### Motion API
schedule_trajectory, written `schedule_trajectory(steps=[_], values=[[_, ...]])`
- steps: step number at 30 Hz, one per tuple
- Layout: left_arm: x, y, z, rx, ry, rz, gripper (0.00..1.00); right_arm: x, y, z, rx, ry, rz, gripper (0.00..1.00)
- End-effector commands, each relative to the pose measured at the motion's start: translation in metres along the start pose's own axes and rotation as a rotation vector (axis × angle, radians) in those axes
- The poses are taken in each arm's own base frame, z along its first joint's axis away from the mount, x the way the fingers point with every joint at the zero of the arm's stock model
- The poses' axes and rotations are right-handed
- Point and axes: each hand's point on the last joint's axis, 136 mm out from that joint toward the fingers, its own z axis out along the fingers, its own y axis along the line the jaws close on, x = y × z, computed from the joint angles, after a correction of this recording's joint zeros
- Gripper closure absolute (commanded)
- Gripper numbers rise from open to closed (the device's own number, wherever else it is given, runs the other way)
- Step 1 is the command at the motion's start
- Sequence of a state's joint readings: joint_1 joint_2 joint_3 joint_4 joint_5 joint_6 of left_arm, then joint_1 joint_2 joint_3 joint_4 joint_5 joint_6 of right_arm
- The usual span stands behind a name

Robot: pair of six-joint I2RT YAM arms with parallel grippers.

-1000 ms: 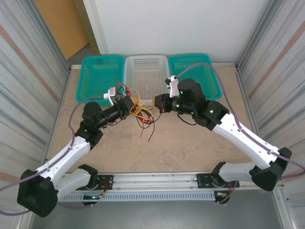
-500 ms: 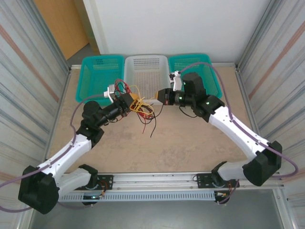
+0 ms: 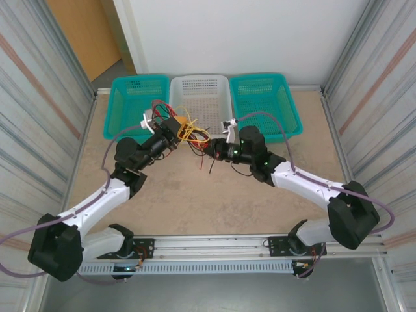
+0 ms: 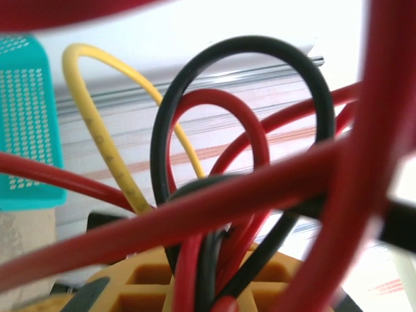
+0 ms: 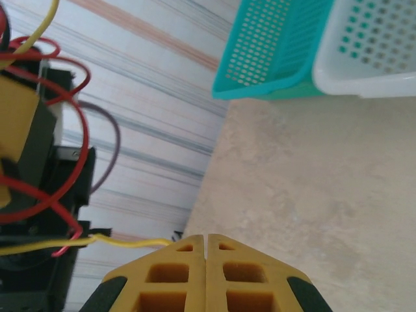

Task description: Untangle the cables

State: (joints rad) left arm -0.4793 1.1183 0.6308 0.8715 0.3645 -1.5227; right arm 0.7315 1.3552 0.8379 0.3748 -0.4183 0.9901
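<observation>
Gripping the cables (image 3: 190,132) tight, the left pincer (image 3: 176,132) holds the knot of red, black and yellow strands bunched right at its tip, raised over the table (image 3: 195,208) just in front of the white basket (image 3: 200,97). Up close on the left wrist view it's a thicket. A black loop (image 4: 253,43) arches over a red loop (image 4: 221,97), and a yellow loop (image 4: 96,130) curves up on the left. The lot dives down between the yellow pads (image 4: 143,283), which are clamped on them.

Over to the right pincer (image 3: 212,148): it sits well above the table, just right of the bunch, pointing at it. Its wrist camera shows its two fingers (image 5: 175,273) pressed flush with a hairline seam between them. One yellow strand (image 5: 130,242) runs straight into the tip, pinched there by the look of it. That strand stretches away to the left pincer's body, where red coils (image 5: 84,127) curl around it.

A few loose ends (image 3: 203,164) dangle below the bunch between the two pincers; whether they touch the table I cannot tell. Behind, a teal basket (image 3: 133,104) sits left of the white one and another teal basket (image 3: 265,101) sits right of it. All three stand side by side along the far edge.
</observation>
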Motion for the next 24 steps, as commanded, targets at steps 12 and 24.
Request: schedule_trajectory(steps=[12,24], values=[[-0.050,-0.042,-0.002,0.317,-0.283,0.109,1.00,0.038,0.040,-0.001,-0.080,-0.147,-0.020,1.00],[-0.069,-0.002,-0.004,0.214,-0.315,0.145,1.00,0.060,0.119,-0.042,-0.051,-0.206,-0.255,1.00]])
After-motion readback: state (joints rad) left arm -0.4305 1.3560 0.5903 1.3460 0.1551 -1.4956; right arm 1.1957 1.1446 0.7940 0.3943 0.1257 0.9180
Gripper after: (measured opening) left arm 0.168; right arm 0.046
